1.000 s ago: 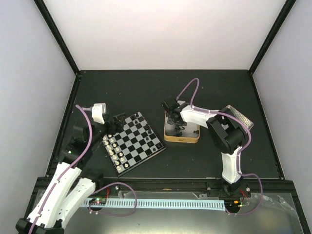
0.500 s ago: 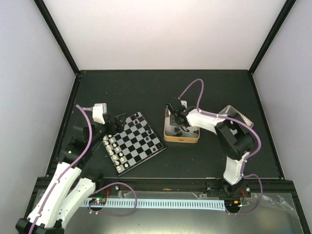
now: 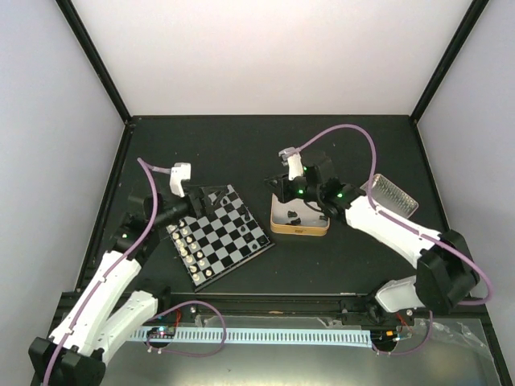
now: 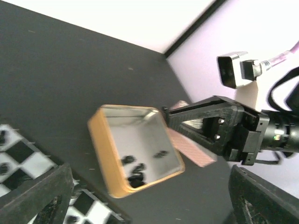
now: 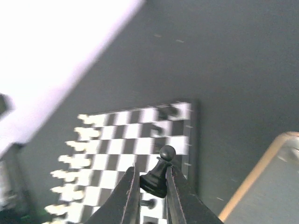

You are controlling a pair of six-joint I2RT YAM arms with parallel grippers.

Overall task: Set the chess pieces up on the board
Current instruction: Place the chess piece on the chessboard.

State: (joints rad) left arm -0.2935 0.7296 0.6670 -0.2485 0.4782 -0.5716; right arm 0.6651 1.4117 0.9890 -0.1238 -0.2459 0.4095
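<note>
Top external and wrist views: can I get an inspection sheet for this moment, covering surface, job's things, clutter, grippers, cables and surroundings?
Surface: matt black table top, no spills seen.
Job's things: small black-and-grey checkered chessboard lies skewed; a few tiny black chess pieces stand along its right side, more lie in the gold-rimmed rectangular tin.
Clutter: cream-white pieces line the board's left side; silver textured tin lid right of the tin.
Grippers: left gripper open over the board's far corner; right gripper shut on a black pawn, raised by the tin.
Cables: lilac cables loop from both wrists, off the board.
Surroundings: pale walls, black frame posts.
</note>
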